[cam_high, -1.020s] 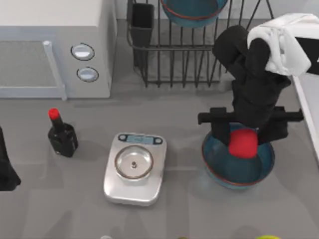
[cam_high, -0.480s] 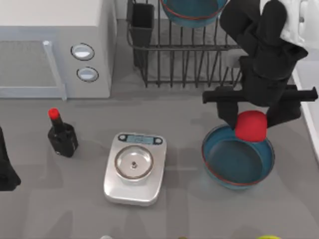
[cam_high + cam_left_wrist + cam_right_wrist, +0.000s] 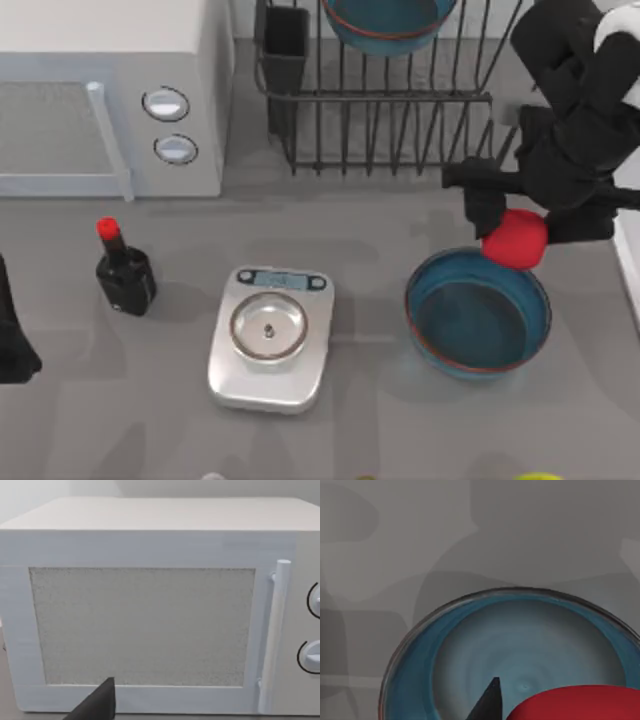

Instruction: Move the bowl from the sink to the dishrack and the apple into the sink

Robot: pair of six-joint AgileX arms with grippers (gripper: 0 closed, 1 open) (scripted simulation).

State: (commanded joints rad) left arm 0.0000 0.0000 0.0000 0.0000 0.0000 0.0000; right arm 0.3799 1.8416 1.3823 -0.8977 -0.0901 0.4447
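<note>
**Apple carry toward sink — transit step, right arm**

Between the fingers of the right gripper [image 3: 518, 232] sits the apple [image 3: 516, 238], clamped and lifted clear of the table, hanging over the far rim of the blue bowl [image 3: 478, 312] that rests on the grey table [image 3: 350, 420] at the top view's right. Right wrist view agrees: apple [image 3: 580, 702] at the frame's edge, 1 dark fingertip [image 3: 489, 700] beside it, bowl interior [image 3: 530, 640] below and empty.

A 2nd, look-alike bowl [image 3: 385, 22] stands in the dishrack [image 3: 380, 120] at the back, beside the black cutlery cup [image 3: 285, 45]. Sink rim [image 3: 630, 265] shows as a pale strip at the right border, just beside the gripper.

Judgement on doing this step well:
- Keep the grip firm; the apple is small and round, so a slack hold risks it rolling out over the bowl.
- Hold height until past the raised sink rim. The bowl rim and the rack's front bars are both near the arm.
- Travel toward the right edge, then lower inside the basin before releasing, so the apple does not bounce.

Left arm [image 3: 10, 340] parked at the left edge, facing the microwave [image 3: 150, 605]; I cannot tell whether its fingers are apart or together. Scale [image 3: 268, 335] and red-capped bottle [image 3: 122, 270] are well apart from the work.
</note>
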